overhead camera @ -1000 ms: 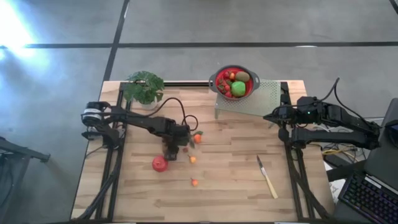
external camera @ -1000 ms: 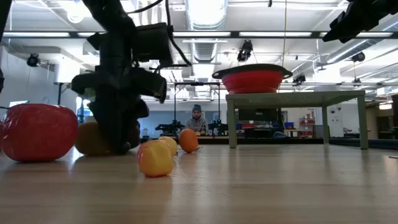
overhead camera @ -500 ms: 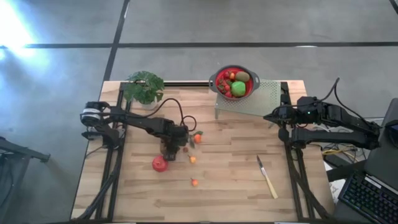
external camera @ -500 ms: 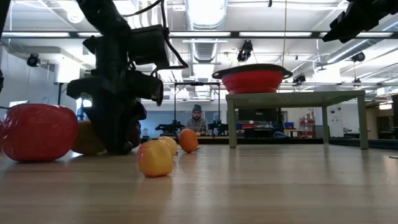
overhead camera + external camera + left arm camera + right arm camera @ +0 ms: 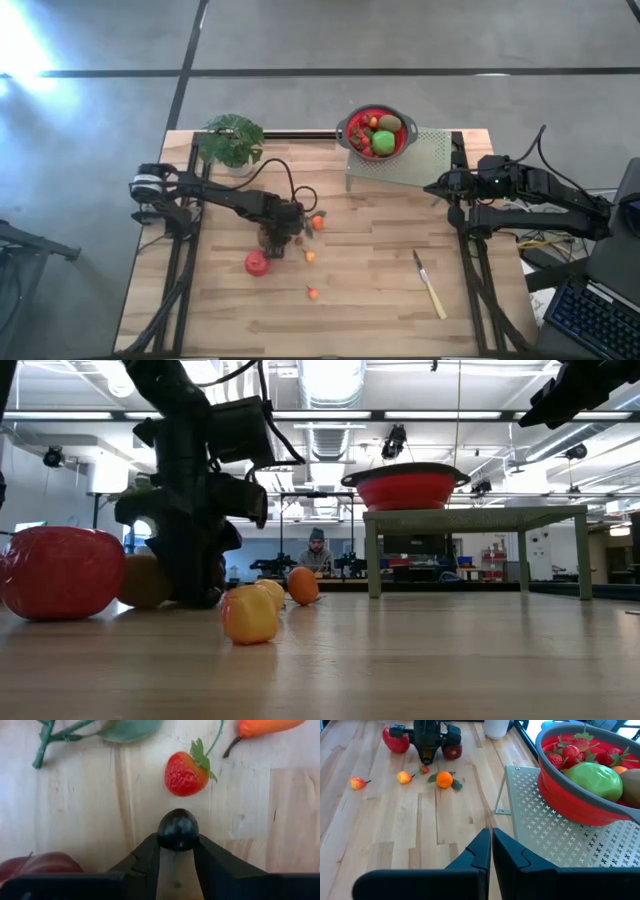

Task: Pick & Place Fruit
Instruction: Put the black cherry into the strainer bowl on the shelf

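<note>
My left gripper (image 5: 178, 842) stands over the table's left middle (image 5: 275, 243), fingers pointing steeply down and closed on a small dark round fruit (image 5: 178, 829). Just beyond it lie a strawberry (image 5: 185, 772) and an orange fruit with leaves (image 5: 317, 222). A big red fruit (image 5: 257, 263) sits on the near side of the gripper, and two small yellow-orange fruits (image 5: 310, 256) (image 5: 313, 293) lie nearer the front edge. The red colander (image 5: 378, 131) holds more fruit at the back. My right gripper (image 5: 490, 842) waits shut above the table's right side (image 5: 437, 188). My left gripper pinches the dark round fruit by its two opposite sides (image 5: 162, 836), between the free ends of the two fingers. The fingers come from above, slanting steeply down. The fruit is at table level, and its thin stem (image 5: 175, 870) runs back between the fingers.
The colander stands on a perforated metal stand (image 5: 415, 160) at the back middle. A potted plant (image 5: 232, 140) is at the back left and a pale-handled knife (image 5: 431, 285) at the front right. Bare wood lies between the fruits and the knife.
</note>
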{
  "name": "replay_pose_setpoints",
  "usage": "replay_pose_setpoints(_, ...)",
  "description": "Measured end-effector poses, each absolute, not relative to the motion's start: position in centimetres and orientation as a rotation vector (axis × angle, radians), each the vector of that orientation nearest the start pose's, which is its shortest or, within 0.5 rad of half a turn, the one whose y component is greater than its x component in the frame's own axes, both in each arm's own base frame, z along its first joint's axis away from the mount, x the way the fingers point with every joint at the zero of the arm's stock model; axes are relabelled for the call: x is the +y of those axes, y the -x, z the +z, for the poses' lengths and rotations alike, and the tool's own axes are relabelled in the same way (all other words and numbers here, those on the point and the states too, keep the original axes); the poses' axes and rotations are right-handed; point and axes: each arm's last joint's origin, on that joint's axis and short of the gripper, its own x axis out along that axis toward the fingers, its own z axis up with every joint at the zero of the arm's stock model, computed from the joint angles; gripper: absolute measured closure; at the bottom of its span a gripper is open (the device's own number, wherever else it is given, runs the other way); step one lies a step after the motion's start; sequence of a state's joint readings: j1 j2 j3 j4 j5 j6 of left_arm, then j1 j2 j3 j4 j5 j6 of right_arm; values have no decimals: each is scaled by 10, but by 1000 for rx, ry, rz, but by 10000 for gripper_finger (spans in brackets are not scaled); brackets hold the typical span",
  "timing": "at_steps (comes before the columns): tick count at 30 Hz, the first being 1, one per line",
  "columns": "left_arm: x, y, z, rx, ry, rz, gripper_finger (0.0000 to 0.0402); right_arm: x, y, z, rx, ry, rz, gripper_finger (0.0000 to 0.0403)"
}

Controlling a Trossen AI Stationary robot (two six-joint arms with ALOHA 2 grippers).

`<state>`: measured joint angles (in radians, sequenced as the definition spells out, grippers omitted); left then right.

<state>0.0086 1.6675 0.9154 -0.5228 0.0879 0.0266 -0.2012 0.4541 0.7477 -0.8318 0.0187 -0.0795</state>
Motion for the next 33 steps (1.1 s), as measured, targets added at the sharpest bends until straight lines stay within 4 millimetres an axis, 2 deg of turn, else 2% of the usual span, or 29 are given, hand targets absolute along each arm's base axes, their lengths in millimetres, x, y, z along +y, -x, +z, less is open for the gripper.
replay_pose_setpoints(9, 0, -295, 151, 1255, 33, -81, 305, -17, -81, 298, 545, 28, -193, 390)
replay_pose_setpoints(19, 0, -297, 152, 1245, 32, -79, 394, -17, -81, 298, 545, 28, -193, 390)
replay_pose_setpoints(33, 0, -298, 153, 1242, 33, -80, 399, -17, -81, 298, 545, 28, -193, 390)
